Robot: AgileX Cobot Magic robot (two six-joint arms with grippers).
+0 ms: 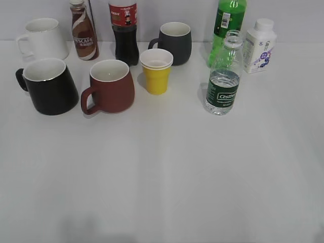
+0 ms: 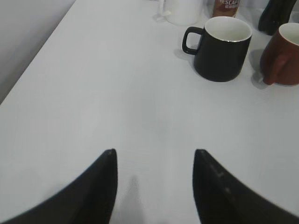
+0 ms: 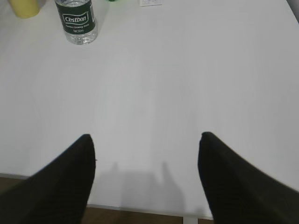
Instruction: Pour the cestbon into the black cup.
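Note:
The cestbon, a clear uncapped water bottle with a dark green label, stands upright right of centre; its lower part shows at the top left of the right wrist view. The black cup, matte with a white inside, stands at the left, handle to the left; it also shows in the left wrist view. My left gripper is open and empty over bare table, well short of the cup. My right gripper is open and empty near the table's front edge, far from the bottle. Neither gripper shows in the exterior view.
A brown-red mug, a yellow cup and a dark grey mug stand between cup and bottle. Behind are a white mug, a Nescafe bottle, a cola bottle, a green soda bottle and a white milk bottle.

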